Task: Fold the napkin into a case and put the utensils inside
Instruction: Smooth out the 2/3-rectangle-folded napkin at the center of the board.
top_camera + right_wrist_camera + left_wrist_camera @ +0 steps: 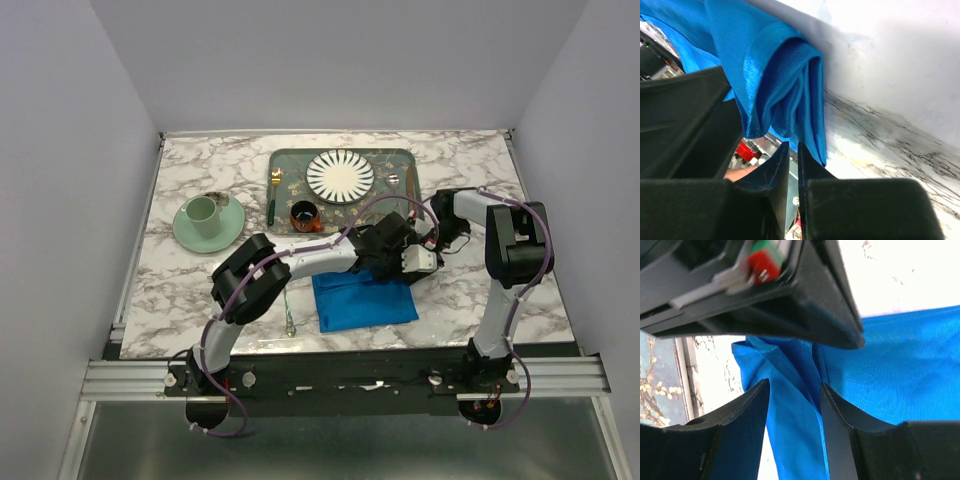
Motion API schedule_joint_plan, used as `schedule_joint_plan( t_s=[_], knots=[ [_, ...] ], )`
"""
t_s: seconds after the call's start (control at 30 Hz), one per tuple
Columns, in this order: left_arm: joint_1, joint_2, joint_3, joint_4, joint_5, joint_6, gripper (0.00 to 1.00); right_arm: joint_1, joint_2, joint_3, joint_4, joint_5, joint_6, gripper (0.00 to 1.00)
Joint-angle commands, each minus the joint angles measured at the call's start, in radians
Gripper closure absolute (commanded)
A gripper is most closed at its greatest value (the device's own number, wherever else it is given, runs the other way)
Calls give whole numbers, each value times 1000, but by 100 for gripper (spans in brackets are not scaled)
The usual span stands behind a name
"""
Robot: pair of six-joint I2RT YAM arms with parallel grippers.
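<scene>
Where the two arms meet above the middle of the marble table (480, 300), the blue napkin (365, 300) lies spread near the front edge. It is below the tray (290, 158) and apart from it, with its far edge under both grippers. The left gripper (398, 262) reaches in from the left over that edge. In its wrist view its fingers (740, 425) stand apart, and a raised fold of the cloth runs between them, while the rest of the napkin stretches flat to the right. The right gripper (428, 248) hangs in from the right, just beside the left one. In its wrist view its fingers (772, 170) stand together but for a thin slit. A bunched hem of the napkin, several layers thick, sits right at their tips, seemingly nipped there and held clear of the table.

A thin metal utensil (288, 310) lies on the table just left of the napkin, under the left arm, pointing roughly front to back. On the tray stand a white striped plate (340, 175) and a small brown mug (303, 215), with a gold fork (272, 195) with a dark handle along the left side. A green cup (203, 213) on a matching saucer (235, 230) sits well to the left of the tray.
</scene>
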Motion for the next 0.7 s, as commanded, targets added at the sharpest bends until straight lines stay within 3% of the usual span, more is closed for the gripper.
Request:
schedule_joint_plan(
  t_s=[0.0, 0.27, 0.67],
  knots=[
    [-4, 33, 35, 4, 41, -4, 45, 0, 56, 28, 48, 37, 47, 82],
    [-8, 54, 48, 4, 40, -2, 45, -2, 62, 26, 58, 78, 67, 88],
    [-7, 39, 12, 35, 20, -13, 48, -59, -56, -43, 96, 3, 74, 84]
  ],
)
